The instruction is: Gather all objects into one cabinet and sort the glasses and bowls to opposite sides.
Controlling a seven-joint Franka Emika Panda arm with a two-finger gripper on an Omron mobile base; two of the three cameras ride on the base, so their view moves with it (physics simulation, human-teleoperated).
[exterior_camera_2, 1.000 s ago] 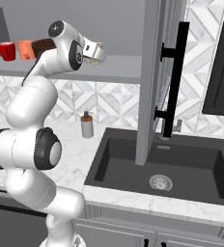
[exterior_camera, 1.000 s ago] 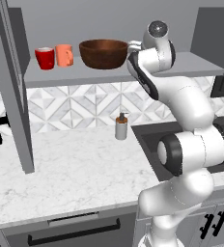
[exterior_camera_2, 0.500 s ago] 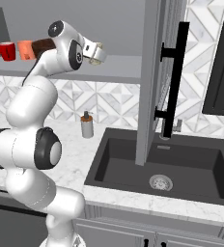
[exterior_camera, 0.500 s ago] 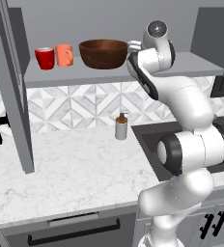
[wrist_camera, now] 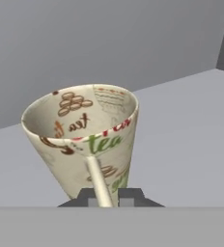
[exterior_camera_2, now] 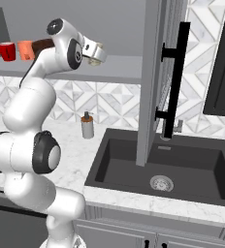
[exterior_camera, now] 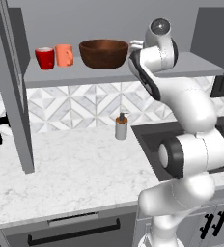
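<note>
Overhead, the grey cabinet shelf (exterior_camera: 109,72) is seen running above the marble counter (exterior_camera: 75,169), with the open glass-paned door (exterior_camera_2: 155,72) and its black bar handle (exterior_camera_2: 175,77) hanging over the dark sink (exterior_camera_2: 182,164). On the shelf the brown wooden bowl (exterior_camera: 104,53) is placed upright, with the orange cup (exterior_camera: 64,54) just to its left and the red cup (exterior_camera: 45,58) beside that one, the two cups close together or touching. The gripper (wrist_camera: 104,195) is raised to shelf level on the other side of the bowl, and its fingers are clamped on the handle of the beige patterned cup (wrist_camera: 85,140), which is held tilted over the shelf surface; whether its base is touching the shelf cannot be told. A white soap dispenser (exterior_camera: 121,127) is set on the counter against the tiled wall.
</note>
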